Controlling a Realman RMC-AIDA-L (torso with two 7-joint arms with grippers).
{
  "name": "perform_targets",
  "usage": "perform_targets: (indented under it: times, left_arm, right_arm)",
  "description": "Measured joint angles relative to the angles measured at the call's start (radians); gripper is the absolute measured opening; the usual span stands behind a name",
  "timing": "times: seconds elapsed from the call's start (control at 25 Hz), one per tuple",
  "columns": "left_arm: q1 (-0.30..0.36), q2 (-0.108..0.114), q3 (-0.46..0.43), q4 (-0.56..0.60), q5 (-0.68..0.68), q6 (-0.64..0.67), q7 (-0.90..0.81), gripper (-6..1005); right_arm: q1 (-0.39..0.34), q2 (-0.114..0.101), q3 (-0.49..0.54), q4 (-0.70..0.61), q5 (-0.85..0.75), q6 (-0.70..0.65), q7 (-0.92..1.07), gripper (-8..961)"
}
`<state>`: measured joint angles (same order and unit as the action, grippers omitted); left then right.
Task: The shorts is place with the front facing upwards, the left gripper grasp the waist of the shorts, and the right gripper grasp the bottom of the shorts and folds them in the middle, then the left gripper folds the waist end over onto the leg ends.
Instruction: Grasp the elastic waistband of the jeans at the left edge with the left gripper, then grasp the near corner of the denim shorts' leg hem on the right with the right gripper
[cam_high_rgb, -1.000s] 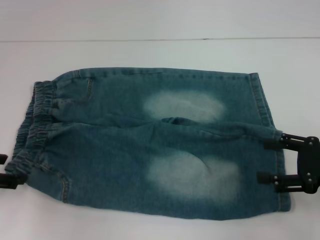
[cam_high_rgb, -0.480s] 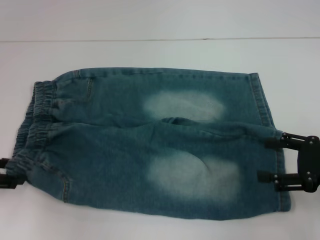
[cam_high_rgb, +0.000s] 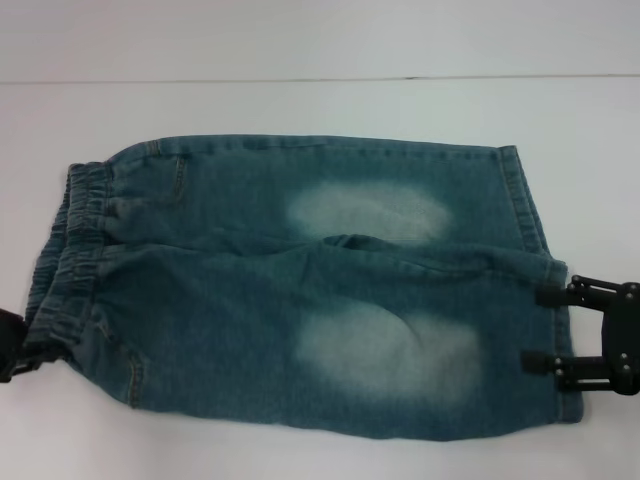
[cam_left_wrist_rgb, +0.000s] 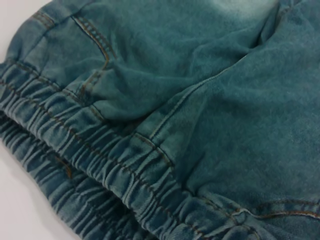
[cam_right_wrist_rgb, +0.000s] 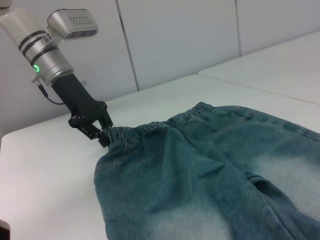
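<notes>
White table (cam_high_rgb: 300, 100) and pale wall panels (cam_right_wrist_rgb: 175, 35) were all I saw; one shorts (cam_high_rgb: 300, 290); two grippers: left gripper (cam_right_wrist_rgb: 102, 136) was closing on the waist of the shorts (cam_right_wrist_rgb: 145, 131), right gripper (cam_high_rgb: 545, 328) spread wide at the leg ends (cam_high_rgb: 540, 240).

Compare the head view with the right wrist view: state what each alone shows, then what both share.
Head view only: the right gripper, fingers spread apart at the bottom of the shorts, the whole garment laid flat on the white table, and both pale faded patches in full.

Right wrist view only: the left arm's silver link with a green light, and the wall panels behind.

Both: the shorts, the waist of the shorts, and the left gripper at the near waist corner, still closing on it.
</notes>
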<state>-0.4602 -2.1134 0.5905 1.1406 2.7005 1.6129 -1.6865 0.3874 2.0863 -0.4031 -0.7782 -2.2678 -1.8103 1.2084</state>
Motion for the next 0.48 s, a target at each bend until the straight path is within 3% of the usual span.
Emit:
perform_targets:
  times: [0.28,0.48]
  left_arm:
    - [-0.025,0.005,0.003,-0.010,0.013,-0.007,-0.009,113]
    - [-0.039,0.001,0.013,-0.014,0.020,-0.010,-0.020,49]
  right_arm:
    - [-0.032,-0.002,-0.001,-0.103,-0.003,-0.017,0.197,912]
    - [-0.057,-0.003,-0.002,-0.279,-0.037,-0.077,0.446,911]
